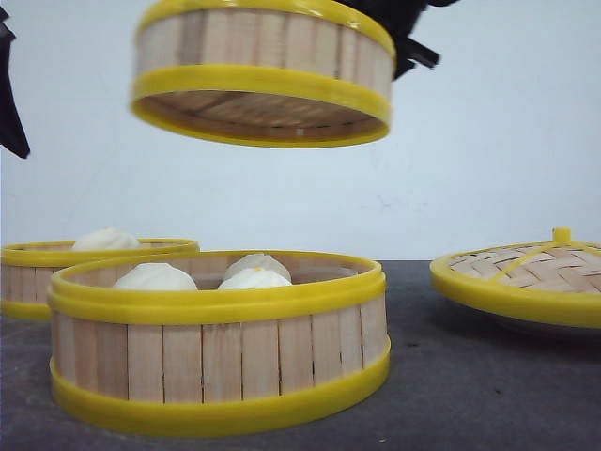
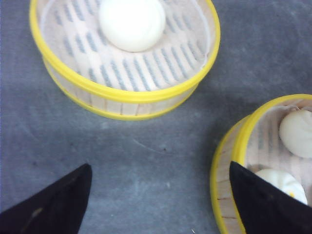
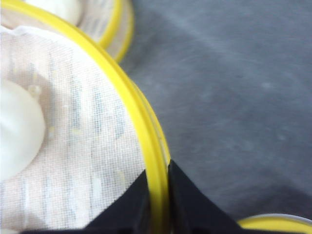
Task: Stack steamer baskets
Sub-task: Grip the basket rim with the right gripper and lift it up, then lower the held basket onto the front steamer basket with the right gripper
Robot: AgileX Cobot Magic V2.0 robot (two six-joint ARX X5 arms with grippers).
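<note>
Carrying the Lifted Basket Toward the Stack

Hanging high above the table, the lifted steamer basket is held by the right gripper, whose two black fingers pinch its yellow rim, one inside the wall and one outside. In the front view the basket tilts slightly and its slatted underside shows. The right wrist view shows a cloth liner and at least one white bun inside it, so it has to be kept level.

Below and a little forward stands the front steamer basket, resting on the dark table with three buns in it. Behind it, toward the left, sits the rear steamer basket, holding one bun. The woven bamboo lid lies well apart on the right.

The left gripper hovers empty over bare table between the two resting baskets, its fingers spread wide.

The step in hand looks like the transport: the basket is up and carried, not yet placed. The next move calls for centring it over one resting basket, levelling it, then lowering until the bottom rim seats inside the top rim below. Which basket is the target cannot be told from here; the front one seems nearer beneath it. A skewed descent could catch a rim or press the buns.
</note>
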